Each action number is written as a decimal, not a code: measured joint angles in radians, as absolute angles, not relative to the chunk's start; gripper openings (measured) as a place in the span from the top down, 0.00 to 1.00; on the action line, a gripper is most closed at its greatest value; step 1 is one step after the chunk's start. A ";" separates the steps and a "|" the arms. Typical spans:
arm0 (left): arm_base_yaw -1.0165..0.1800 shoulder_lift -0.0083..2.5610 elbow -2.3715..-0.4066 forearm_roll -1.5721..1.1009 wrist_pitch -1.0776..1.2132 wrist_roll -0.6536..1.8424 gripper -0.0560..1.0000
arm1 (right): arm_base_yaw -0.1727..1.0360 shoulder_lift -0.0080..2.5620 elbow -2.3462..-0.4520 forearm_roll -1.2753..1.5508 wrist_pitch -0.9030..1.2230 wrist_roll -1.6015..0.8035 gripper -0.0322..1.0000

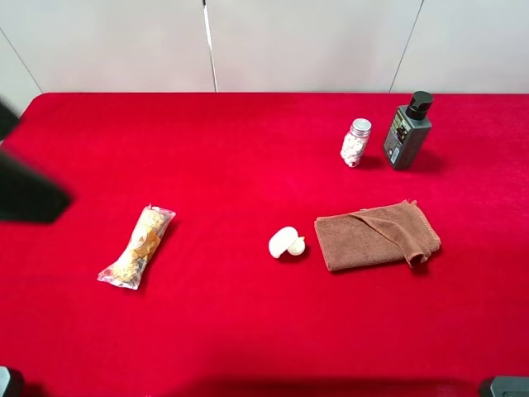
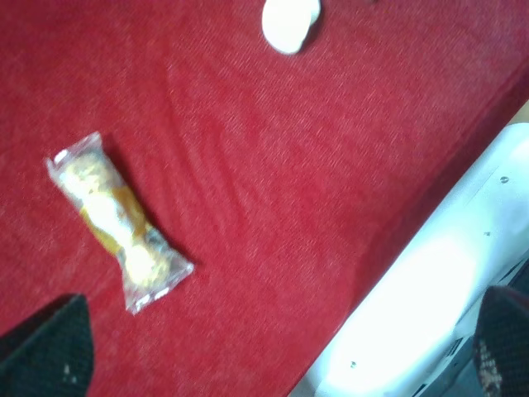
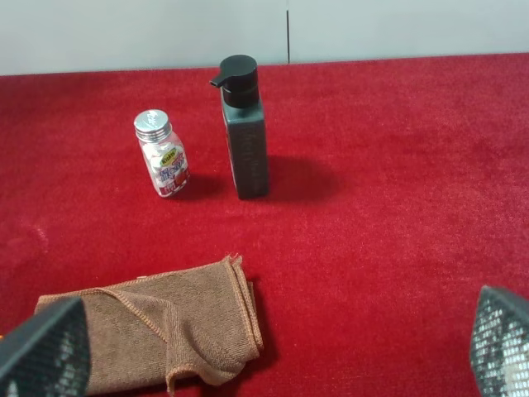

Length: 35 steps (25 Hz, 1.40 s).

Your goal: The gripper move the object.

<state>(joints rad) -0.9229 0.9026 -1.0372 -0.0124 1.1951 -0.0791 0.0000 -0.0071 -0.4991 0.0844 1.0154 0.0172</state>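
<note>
The small glossy white object (image 1: 286, 242) lies on the red table cloth near the middle, just left of a brown cloth. It also shows in the left wrist view (image 2: 289, 23), far from my left gripper (image 2: 277, 351), which is open and empty with its black fingertips (image 2: 50, 347) spread wide above the table's near-left part. My left arm (image 1: 25, 194) is a dark blur at the left edge. My right gripper (image 3: 273, 347) is open and empty, hovering over the right side; the object is out of its view.
A clear snack packet (image 1: 137, 246) (image 2: 117, 221) lies at the left. A folded brown cloth (image 1: 377, 235) (image 3: 157, 331) lies right of the object. A clear jar with silver lid (image 1: 355, 142) (image 3: 162, 153) and a dark pump bottle (image 1: 408, 130) (image 3: 244, 128) stand at the back right.
</note>
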 joint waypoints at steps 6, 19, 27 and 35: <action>-0.773 0.652 -0.849 0.000 1.196 -0.079 0.09 | 0.000 -0.007 -0.499 0.084 1.015 0.017 0.30; -0.281 0.195 -0.538 0.000 1.089 -0.036 0.09 | 0.000 -0.007 -0.499 0.084 1.015 0.017 0.30; -0.098 0.027 -0.495 -0.048 1.066 0.117 0.09 | 0.000 -0.007 -0.499 0.084 1.015 0.017 0.30; -0.068 -0.004 -0.495 -0.054 1.067 0.148 0.09 | 0.000 -0.007 -0.499 0.085 1.015 0.017 0.30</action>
